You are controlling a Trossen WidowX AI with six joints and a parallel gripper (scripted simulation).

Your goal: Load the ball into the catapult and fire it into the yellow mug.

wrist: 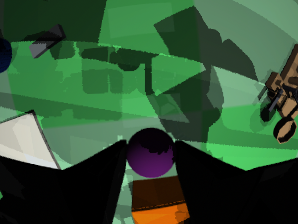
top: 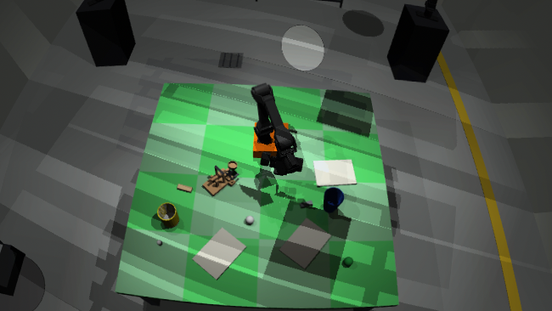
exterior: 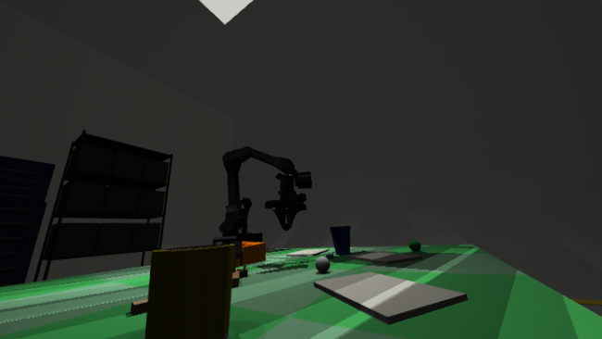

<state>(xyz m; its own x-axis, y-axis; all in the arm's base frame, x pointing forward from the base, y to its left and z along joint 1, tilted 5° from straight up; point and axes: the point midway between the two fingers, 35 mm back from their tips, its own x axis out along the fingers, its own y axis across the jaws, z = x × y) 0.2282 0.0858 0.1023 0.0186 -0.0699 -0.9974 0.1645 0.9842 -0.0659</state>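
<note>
My gripper is shut on a purple ball and holds it above the table, in front of the orange base. In the top view the arm hides the fingertips. The brown wooden catapult stands left of the gripper in the top view and at the right edge of the wrist view. Its round cup is empty and points toward the arm base side. The yellow mug stands upright at the table's left, beyond the catapult's other end; in the exterior view it hides most of the catapult.
A blue cup, a white tile and a small grey block are on the right. A grey ball, two tiles and a green ball are farther out. A wooden block lies between catapult and mug.
</note>
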